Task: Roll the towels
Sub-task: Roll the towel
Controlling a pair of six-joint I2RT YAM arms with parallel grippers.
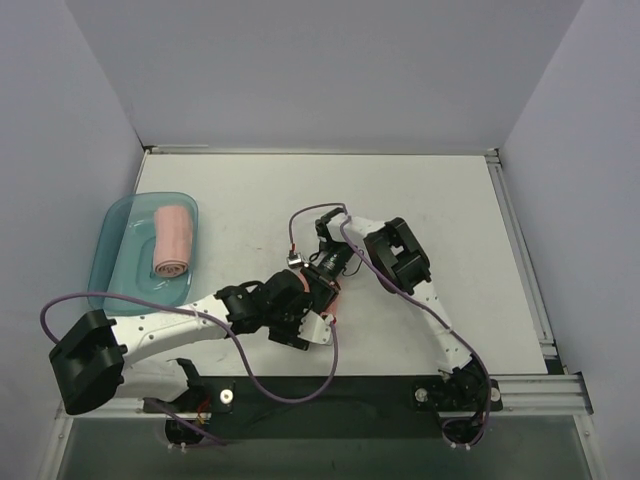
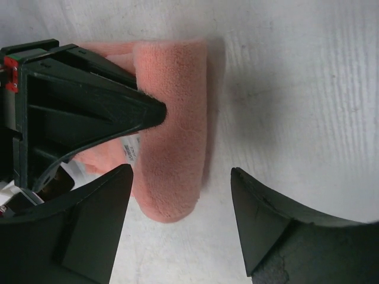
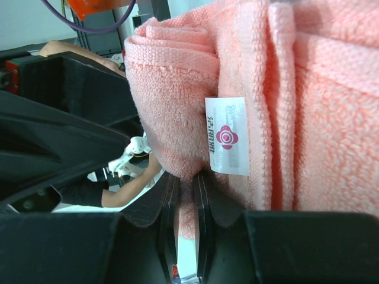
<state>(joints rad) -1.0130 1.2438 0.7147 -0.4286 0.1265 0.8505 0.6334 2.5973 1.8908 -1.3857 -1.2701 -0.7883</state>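
- Pink half-rolled towel point(image 2: 172, 118), lying mid-tabletop point(image 1: 450, 200), is pinched in the narrow right claw point(image 3: 180, 195); the left claw point(image 2: 180, 177) stands wide astride it.
- Closing the left claw squarely across the roll should hold its layers tight.
- Open room lies toward the far and right edges; the teal tray point(image 1: 115, 230), holding a finished roll point(image 1: 172, 240), crowds the left edge.

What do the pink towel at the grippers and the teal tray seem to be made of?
Towel: soft terry cloth, probably cotton, matte; fuzzy looped pile and a stitched hem show. Tray: translucent plastic, apparently smooth; the pale table shows through its teal wall.
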